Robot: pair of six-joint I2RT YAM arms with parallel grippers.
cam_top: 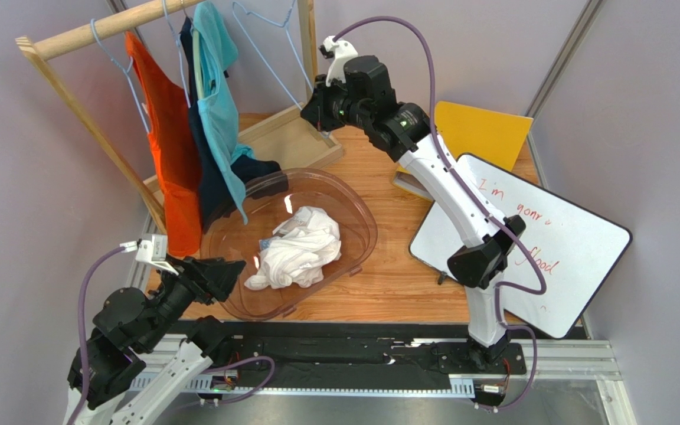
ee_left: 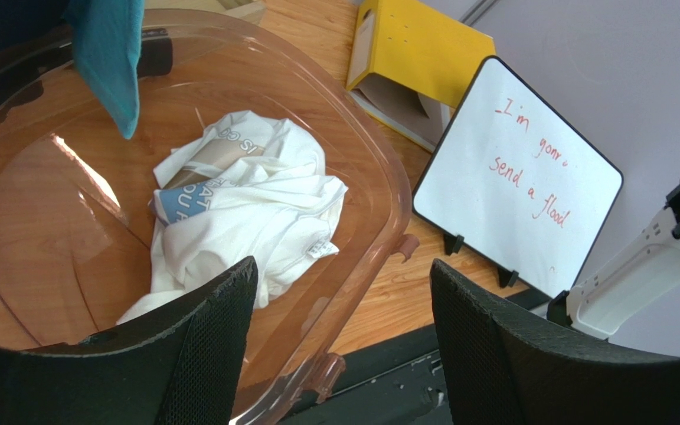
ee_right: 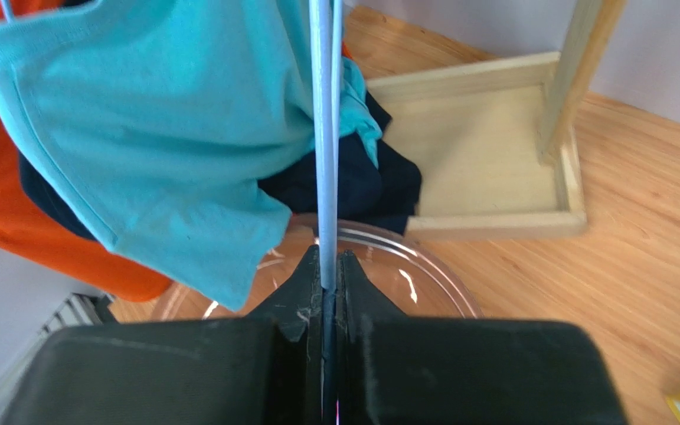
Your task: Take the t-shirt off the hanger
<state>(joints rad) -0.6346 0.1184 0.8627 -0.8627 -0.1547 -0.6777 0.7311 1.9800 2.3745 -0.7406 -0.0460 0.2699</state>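
Observation:
A white t-shirt (cam_top: 297,248) (ee_left: 246,208) lies crumpled in the clear plastic tub (cam_top: 359,208) (ee_left: 388,168). A bare light-blue wire hanger (cam_top: 273,53) (ee_right: 324,133) hangs from the wooden rail, and my right gripper (cam_top: 315,104) (ee_right: 326,261) is shut on its lower wire. My left gripper (cam_top: 219,274) (ee_left: 343,266) stands open over the tub's near rim, with nothing between its fingers. On other hangers to the left hang a teal shirt (cam_top: 219,106) (ee_right: 157,133), a navy shirt (cam_top: 206,177) and an orange shirt (cam_top: 171,150).
The wooden rack's rail (cam_top: 113,25) crosses the back left, and its base tray (cam_top: 281,142) lies behind the tub. A whiteboard (cam_top: 530,230) (ee_left: 516,168) leans at the right, with a yellow box (cam_top: 481,128) (ee_left: 414,53) behind it.

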